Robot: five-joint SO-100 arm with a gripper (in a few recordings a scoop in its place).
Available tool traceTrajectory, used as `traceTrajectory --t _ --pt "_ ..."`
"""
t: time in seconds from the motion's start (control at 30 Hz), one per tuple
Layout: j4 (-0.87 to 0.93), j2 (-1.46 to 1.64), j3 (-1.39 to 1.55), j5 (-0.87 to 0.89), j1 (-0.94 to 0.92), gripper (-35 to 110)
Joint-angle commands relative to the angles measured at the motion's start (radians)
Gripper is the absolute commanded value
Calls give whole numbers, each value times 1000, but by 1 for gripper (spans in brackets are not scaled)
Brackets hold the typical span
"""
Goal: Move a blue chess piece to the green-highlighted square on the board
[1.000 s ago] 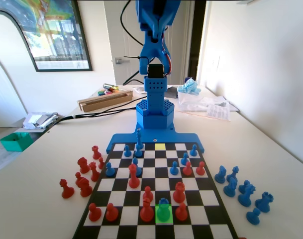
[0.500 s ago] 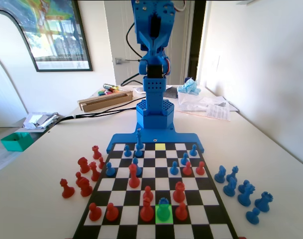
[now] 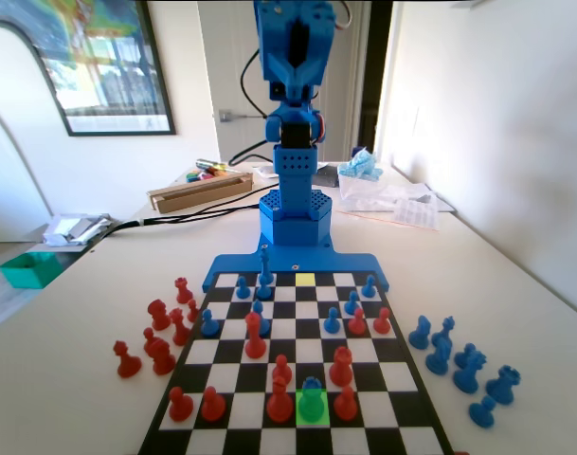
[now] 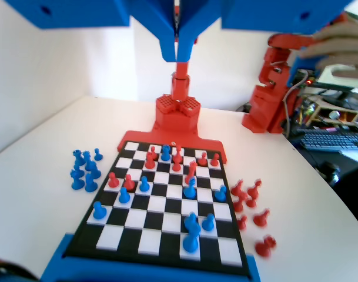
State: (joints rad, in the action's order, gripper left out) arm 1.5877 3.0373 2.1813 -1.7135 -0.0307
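Note:
A tall blue piece (image 3: 312, 389) stands on the bright green square (image 3: 313, 409), in the second row from the near end of the board (image 3: 229, 377) in the fixed view, with red pieces close on both sides. In the wrist view a blue piece (image 4: 165, 153) in the matching spot sits between red ones near the board's far end. My gripper (image 4: 177, 54) hangs high above the board, jaws pressed together with nothing between them. The blue arm (image 3: 293, 142) stands folded upright at the board's far end.
A paler yellow square (image 3: 305, 279) lies in the far row. Other blue and red pieces are spread over the board. Several blue pieces (image 3: 463, 365) stand off the board's right side and several red ones (image 3: 155, 336) off its left. A cardboard box (image 3: 201, 190) lies behind.
The arm's upper part has turned a little. The tall blue piece and the other pieces have stayed where they were.

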Motion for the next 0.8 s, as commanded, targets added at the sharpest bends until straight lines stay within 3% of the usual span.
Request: traceTrajectory --t 0.0,0.77 --pt "-18 18 3 -14 11 1" --pt "-17 18 3 -14 5 1"
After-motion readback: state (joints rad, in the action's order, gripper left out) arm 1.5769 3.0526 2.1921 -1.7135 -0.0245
